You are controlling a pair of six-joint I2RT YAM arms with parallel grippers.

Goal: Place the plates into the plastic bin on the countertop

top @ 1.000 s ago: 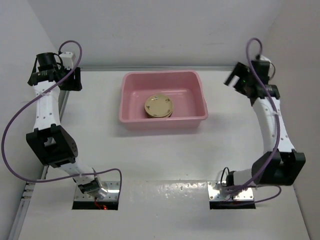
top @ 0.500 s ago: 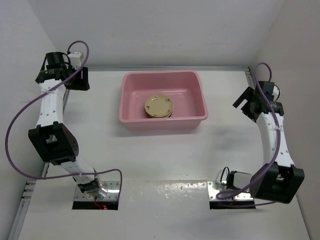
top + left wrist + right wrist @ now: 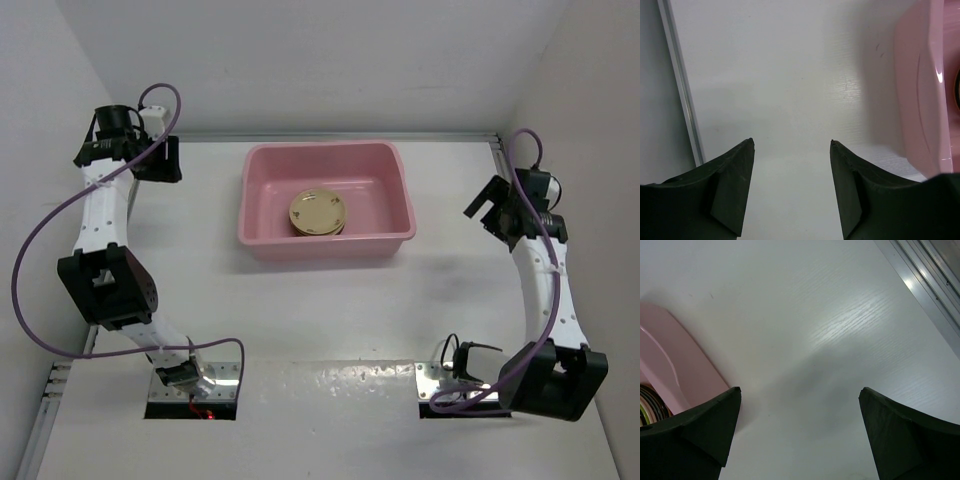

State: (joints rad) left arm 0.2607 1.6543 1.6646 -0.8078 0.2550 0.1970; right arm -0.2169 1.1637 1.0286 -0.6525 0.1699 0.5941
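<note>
From above we count one pink bin point(image 3: 325, 243) in the upper middle, rectangular with rounded corners. Inside sits one stack of plates point(image 3: 318, 212), the top one dark yellow and patterned; how many lie beneath we cannot tell. On the white desk point(image 3: 320, 320) two arms flank it: left gripper point(image 3: 165, 160) upper left, right gripper point(image 3: 483, 208) far right, both apart from the bin.

In the left wrist view, the left gripper's two fingers stand parted, nothing between them, with the bin's corner at the right edge.

In the right wrist view, the right gripper is spread wide, holding nothing. The bin is at the left, with several stacked plate rims at lower left.

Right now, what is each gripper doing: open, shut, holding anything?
Left gripper: open, holding nothing.
Right gripper: wide open, holding nothing.
</note>
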